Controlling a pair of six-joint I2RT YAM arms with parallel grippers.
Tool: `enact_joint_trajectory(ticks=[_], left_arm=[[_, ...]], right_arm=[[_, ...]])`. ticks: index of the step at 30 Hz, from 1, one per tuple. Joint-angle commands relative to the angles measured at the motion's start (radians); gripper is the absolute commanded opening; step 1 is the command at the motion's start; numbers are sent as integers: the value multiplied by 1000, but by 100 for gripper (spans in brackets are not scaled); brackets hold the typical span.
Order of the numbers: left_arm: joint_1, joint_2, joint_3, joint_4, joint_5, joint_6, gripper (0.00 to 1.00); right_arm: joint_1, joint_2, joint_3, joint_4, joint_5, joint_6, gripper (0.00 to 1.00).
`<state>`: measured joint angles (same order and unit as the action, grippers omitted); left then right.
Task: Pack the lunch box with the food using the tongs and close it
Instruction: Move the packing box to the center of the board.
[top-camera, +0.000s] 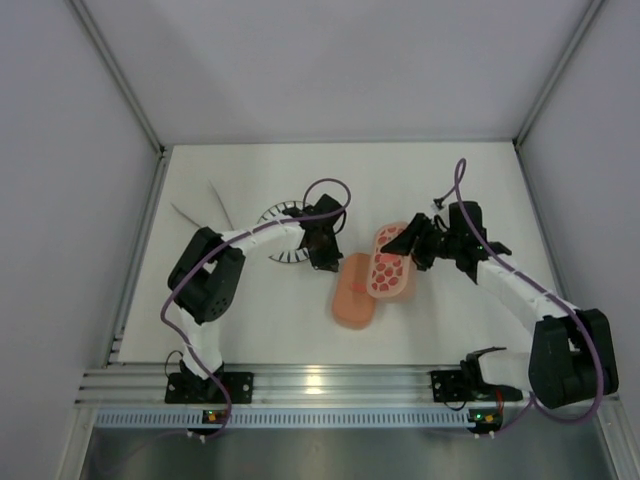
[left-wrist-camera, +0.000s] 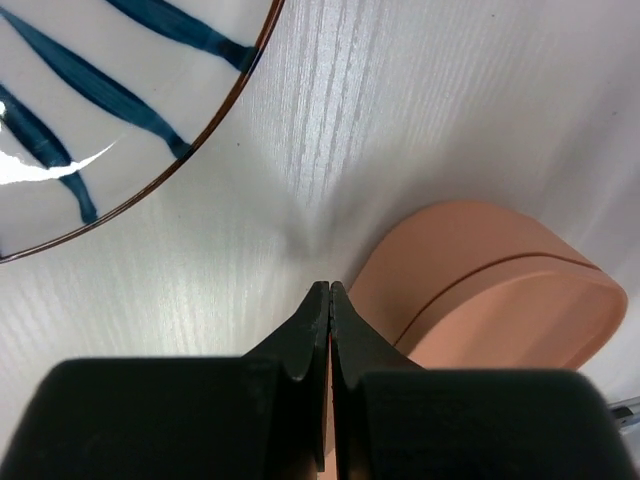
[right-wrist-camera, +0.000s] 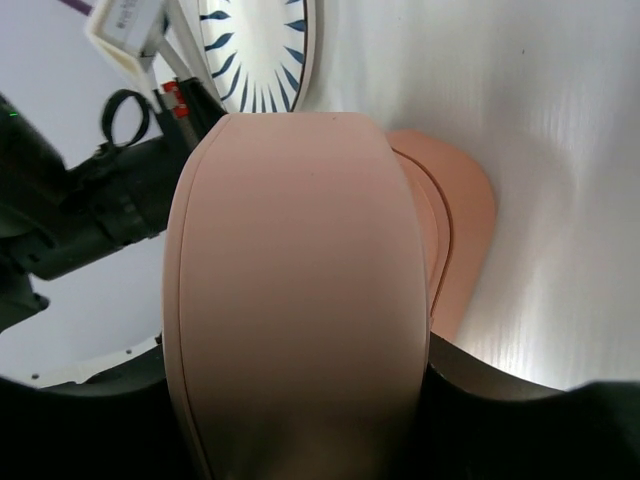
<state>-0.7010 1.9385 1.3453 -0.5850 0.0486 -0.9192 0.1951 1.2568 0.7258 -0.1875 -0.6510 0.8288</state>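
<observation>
Right pincer (top-camera: 415, 243) pinches the red-spotted lid (top-camera: 390, 262), tilted just right of the lunch box (top-camera: 354, 293), which lies near-to-far on the desk (top-camera: 270, 320); left pincer (left-wrist-camera: 329, 292), pressed together, hovers by its far-left end.

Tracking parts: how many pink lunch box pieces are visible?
2: plain piece flat on the table; red-spotted piece in the right gripper. Others may be stacked unseen.

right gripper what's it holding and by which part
The red-spotted lid, clamped through its thickness at one long side by the right gripper.
</observation>
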Motion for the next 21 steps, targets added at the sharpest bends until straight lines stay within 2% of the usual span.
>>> enact_joint_trajectory(ticks=[1, 4, 11, 21], left_arm=[[0, -95, -21, -26, -35, 31, 0], [1, -122, -49, -26, -30, 42, 0], [15, -164, -84, -27, -18, 68, 0], [20, -171, -89, -22, 0, 88, 0]], right_arm=[[69, -74, -8, 146, 97, 122, 0], [124, -88, -37, 206, 157, 177, 0], [245, -51, -43, 224, 301, 227, 0], [340, 7, -34, 229, 378, 259, 0]])
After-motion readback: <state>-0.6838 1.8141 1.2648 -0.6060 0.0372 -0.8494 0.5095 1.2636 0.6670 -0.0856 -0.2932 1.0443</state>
